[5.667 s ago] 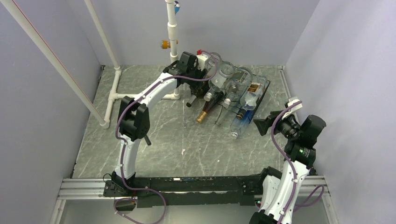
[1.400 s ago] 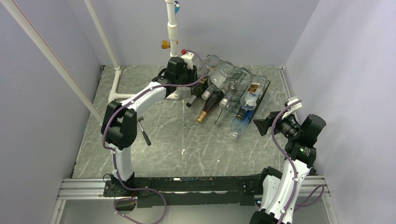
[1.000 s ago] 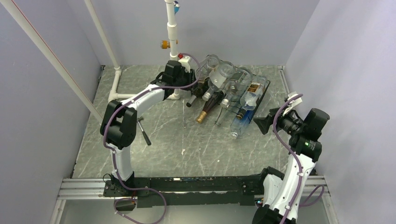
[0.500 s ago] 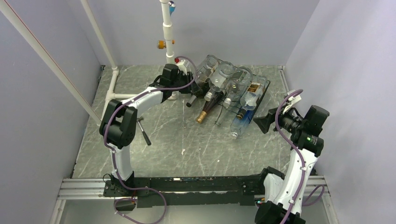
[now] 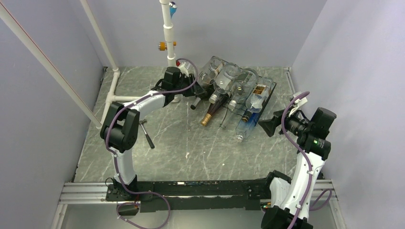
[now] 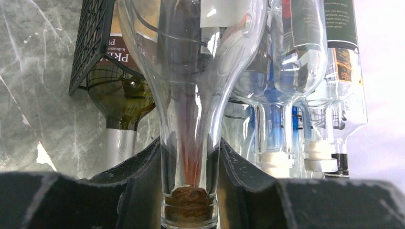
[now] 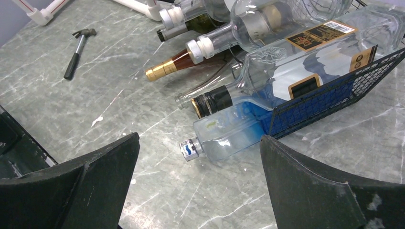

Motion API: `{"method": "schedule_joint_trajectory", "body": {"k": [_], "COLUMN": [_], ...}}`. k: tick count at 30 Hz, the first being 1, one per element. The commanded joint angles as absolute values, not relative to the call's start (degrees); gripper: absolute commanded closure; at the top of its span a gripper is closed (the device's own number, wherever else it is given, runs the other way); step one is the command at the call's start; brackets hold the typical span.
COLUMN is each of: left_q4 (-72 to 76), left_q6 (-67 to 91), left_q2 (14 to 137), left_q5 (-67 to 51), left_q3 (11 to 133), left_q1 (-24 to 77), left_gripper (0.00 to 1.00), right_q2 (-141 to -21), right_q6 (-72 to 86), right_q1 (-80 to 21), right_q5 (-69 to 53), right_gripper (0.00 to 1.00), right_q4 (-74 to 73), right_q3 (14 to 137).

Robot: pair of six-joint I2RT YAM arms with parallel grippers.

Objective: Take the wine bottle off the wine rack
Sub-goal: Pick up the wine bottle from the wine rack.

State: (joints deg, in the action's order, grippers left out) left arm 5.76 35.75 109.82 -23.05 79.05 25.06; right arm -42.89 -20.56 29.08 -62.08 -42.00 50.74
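Glass looks slippery and breakable. Left gripper [image 6: 189,174] squeezes the thin neck of the wine bottle [image 6: 190,95], at 12 o'clock on the worktop [image 5: 167,143]. Right gripper [image 7: 198,157] is wide, empty.

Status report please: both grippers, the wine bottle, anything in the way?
Left gripper shut on clear corked bottle, at its neck. Right gripper open, holding nothing. Bottle lies in wine rack. Neighbouring bottles close beside.

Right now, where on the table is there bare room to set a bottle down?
The widest bare stretch of table lies between the hammer, the fanned bottle necks and the near rail. It is crowded right before the wine rack and around the white pipe frame at back-left.
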Motion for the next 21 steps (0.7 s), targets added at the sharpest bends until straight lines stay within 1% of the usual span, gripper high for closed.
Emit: {"method": "schedule_joint_trajectory", "body": {"k": [1, 10, 17, 21], "left_q4": [9.8, 10.1, 8.7, 7.4], "left_q6": [41.1, 39.6, 37.4, 36.1], "left_q2": [104.2, 99.7, 101.1, 103.5], "left_q5": [-24.6, -24.5, -24.2, -23.8], "left_q3": [77.7, 74.7, 75.0, 77.1], "left_q1": [23.6, 23.7, 23.8, 23.9], "left_gripper": [1.00, 1.00, 1.00, 0.91], "right_q2": [-42.4, -42.0, -41.8, -41.6], "right_q6": [-20.8, -20.4, -20.3, -20.7], "right_q1": [28.7, 28.1, 27.7, 27.6], "right_q5": [-63.9, -63.9, -63.7, -63.5], "right_gripper": [0.00, 0.00, 0.00, 0.00], "right_q4": [-40.2, -39.6, -39.1, -39.4], "right_q3": [51.7, 51.3, 50.7, 50.7]}}
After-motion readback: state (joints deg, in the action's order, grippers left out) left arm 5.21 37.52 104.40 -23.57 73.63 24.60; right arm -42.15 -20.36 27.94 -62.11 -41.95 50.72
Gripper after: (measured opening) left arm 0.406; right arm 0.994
